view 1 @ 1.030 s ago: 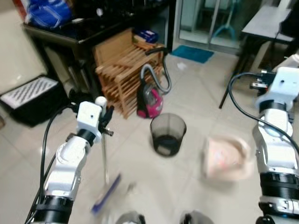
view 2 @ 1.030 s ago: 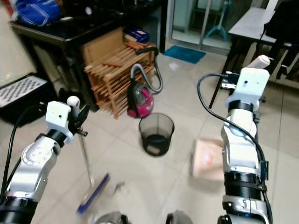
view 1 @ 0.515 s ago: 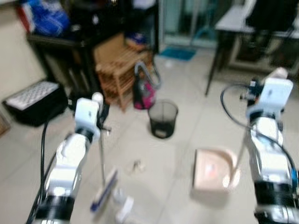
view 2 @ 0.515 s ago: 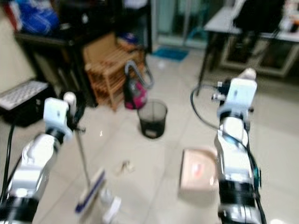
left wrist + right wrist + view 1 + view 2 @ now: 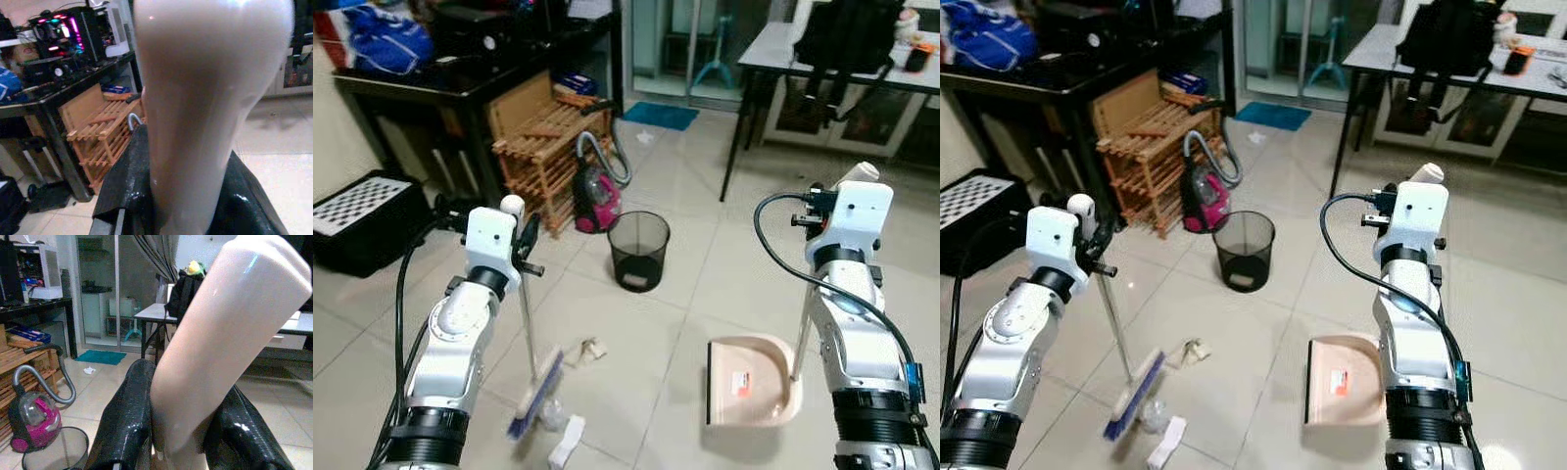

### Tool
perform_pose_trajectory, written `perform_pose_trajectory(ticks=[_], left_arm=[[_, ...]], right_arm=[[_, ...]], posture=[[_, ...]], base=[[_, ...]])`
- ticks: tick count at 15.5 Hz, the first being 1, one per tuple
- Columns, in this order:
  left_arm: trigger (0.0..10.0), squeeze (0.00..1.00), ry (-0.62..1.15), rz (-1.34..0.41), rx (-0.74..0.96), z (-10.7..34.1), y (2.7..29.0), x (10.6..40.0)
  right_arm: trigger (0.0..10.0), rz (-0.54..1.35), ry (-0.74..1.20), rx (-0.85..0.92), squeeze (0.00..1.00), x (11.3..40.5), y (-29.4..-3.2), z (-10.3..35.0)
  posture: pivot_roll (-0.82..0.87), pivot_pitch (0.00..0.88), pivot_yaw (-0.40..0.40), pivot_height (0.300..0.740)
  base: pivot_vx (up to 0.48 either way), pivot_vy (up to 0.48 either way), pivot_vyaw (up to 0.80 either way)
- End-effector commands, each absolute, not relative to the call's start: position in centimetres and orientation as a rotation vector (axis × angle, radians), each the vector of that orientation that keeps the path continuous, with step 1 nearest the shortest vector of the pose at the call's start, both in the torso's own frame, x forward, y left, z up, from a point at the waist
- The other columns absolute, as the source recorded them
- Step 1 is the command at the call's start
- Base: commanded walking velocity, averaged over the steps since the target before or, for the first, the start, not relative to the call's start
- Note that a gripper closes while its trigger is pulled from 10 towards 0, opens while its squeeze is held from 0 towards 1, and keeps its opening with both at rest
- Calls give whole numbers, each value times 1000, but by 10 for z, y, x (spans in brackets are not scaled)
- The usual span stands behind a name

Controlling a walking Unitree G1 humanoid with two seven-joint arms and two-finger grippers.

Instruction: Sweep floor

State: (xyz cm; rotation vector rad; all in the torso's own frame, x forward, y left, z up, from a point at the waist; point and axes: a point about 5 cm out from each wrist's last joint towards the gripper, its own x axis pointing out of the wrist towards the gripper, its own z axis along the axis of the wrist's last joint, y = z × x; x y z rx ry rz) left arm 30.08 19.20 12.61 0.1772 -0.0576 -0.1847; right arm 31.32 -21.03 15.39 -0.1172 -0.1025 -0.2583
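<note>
Here our left hand (image 5: 521, 238) grips the upright broom (image 5: 530, 372), the scraps between its head and the dustpan (image 5: 749, 380) our right hand (image 5: 847, 182) clasps.

Head views sharp, evenly lit from overhead; pale glossy tiled floor (image 5: 705, 264) carries soft sheen, weak shadows. Black shelving unit (image 5: 460, 88) corner dim. Wrist views: close cream plastic broom handle (image 5: 205, 98) and cream dustpan handle (image 5: 220, 342) out of focus, with small glare streaks; backgrounds behind moderately sharp.
</note>
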Motion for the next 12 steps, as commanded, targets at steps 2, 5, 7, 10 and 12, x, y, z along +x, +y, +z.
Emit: perform_pose_trajectory(ticks=[2,5,7,10,12], left_arm=[[10000,0,-71,-190,194,128,191,296],[10000,0,-69,-190,192,127,190,295],[10000,0,-69,-190,190,128,190,296],[10000,0,-56,-196,191,125,190,295],[10000,0,-48,-197,192,124,190,295]], right_arm=[[10000,-221,-106,-108,0,311,-203,155],[10000,-202,-83,-98,0,311,-200,150],[10000,-182,-61,-95,0,311,-197,146],[10000,-168,-34,-81,0,307,-194,139],[10000,-163,-28,-77,0,306,-193,138]], posture=[[9,0,51,740],[12,0,50,740],[11,0,52,740],[10,0,56,740],[9,0,58,740]], base=[[0,0,0],[0,0,0],[0,0,0],[0,0,0],[0,0,0]])
